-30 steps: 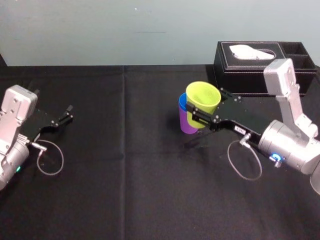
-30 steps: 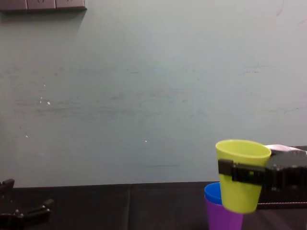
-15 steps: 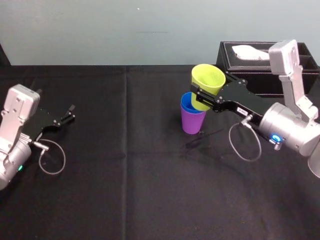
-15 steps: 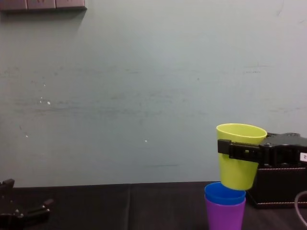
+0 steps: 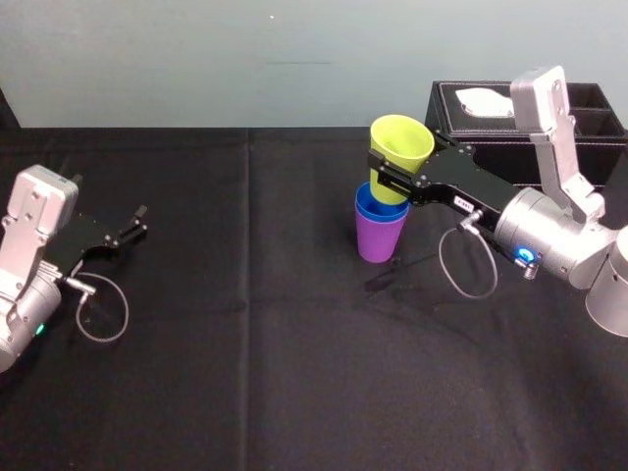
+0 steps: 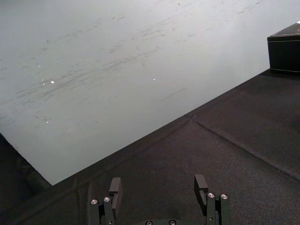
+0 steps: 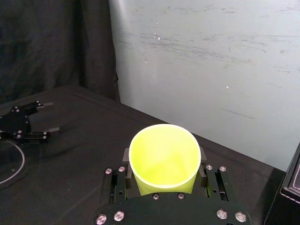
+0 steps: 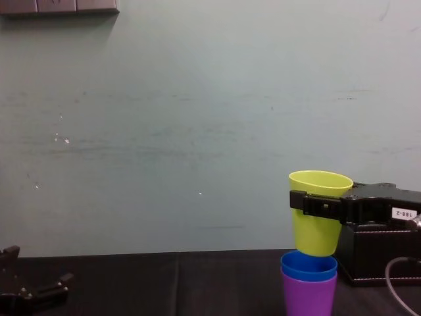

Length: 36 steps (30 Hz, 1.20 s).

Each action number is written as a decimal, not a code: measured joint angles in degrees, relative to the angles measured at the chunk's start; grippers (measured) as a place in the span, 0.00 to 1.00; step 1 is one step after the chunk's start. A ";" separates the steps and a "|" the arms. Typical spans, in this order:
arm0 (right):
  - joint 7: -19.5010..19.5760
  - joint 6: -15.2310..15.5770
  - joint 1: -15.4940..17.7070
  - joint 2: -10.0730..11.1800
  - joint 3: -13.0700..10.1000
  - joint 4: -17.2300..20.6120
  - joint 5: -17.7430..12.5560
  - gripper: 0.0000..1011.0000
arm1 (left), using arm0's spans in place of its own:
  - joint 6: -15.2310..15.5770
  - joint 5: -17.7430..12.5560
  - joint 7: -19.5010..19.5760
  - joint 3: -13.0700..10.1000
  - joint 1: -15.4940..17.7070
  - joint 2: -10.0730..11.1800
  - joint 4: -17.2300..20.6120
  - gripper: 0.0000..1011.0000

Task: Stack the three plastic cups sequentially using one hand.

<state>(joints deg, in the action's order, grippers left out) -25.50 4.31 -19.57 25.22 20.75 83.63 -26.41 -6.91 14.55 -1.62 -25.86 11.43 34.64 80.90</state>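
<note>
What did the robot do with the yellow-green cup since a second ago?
The right gripper, shut on the yellow-green cup, carried it from beside the stack to just above the blue cup's mouth. The blue cup, nested in the purple cup, stayed put. The left gripper stayed parked, open, at the left.

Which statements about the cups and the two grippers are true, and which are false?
1. The right gripper holds the yellow-green cup. True.
2. The blue cup stands alone on the table. False: it sits inside the purple cup.
3. The left gripper holds a cup. False: it is open and empty.
4. Most of the yellow-green cup is above the blue cup's rim. True.
</note>
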 joint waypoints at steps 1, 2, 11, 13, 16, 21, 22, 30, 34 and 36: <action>0.00 -0.06 -0.15 -0.11 0.03 -0.27 0.05 0.73 | 0.00 0.00 0.00 0.00 0.00 0.00 0.00 1.00; 0.00 -0.12 -0.43 -0.28 0.10 -0.72 0.15 0.73 | 0.00 0.00 0.00 0.00 0.00 0.00 0.00 1.00; -0.05 -0.54 -1.49 -0.99 0.47 -2.41 0.55 0.73 | 0.00 0.00 0.00 0.00 0.00 0.00 0.00 1.00; -0.10 -0.60 -1.73 -1.20 0.58 -2.97 0.65 0.73 | 0.00 0.00 0.00 0.00 0.00 0.00 0.00 1.00; -0.15 -0.69 -2.01 -1.43 0.69 -3.57 0.75 0.73 | 0.00 0.00 0.00 0.00 0.00 0.00 0.00 1.00; -0.26 -0.80 -2.32 -1.76 0.91 -4.50 0.97 0.73 | 0.00 0.00 0.00 0.00 0.00 0.00 0.00 1.00; -0.29 -0.84 -2.43 -1.89 1.01 -4.82 1.08 0.73 | 0.00 0.00 0.00 0.00 0.00 0.00 0.00 1.00; -0.50 -0.99 -2.87 -2.42 1.35 -6.00 1.55 0.73 | 0.00 0.00 0.00 0.00 0.00 0.00 0.00 1.00; -0.53 -1.02 -2.99 -2.62 1.49 -6.37 1.74 0.73 | 0.00 0.00 0.00 0.00 0.00 0.00 0.00 1.00; -0.57 -1.06 -3.06 -2.71 1.56 -6.61 1.92 0.73 | 0.00 0.00 0.00 0.00 0.00 0.00 0.00 1.00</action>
<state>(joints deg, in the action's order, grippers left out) -26.07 3.25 -22.63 22.50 22.31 77.02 -24.49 -6.90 14.55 -1.62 -25.86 11.43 34.64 80.90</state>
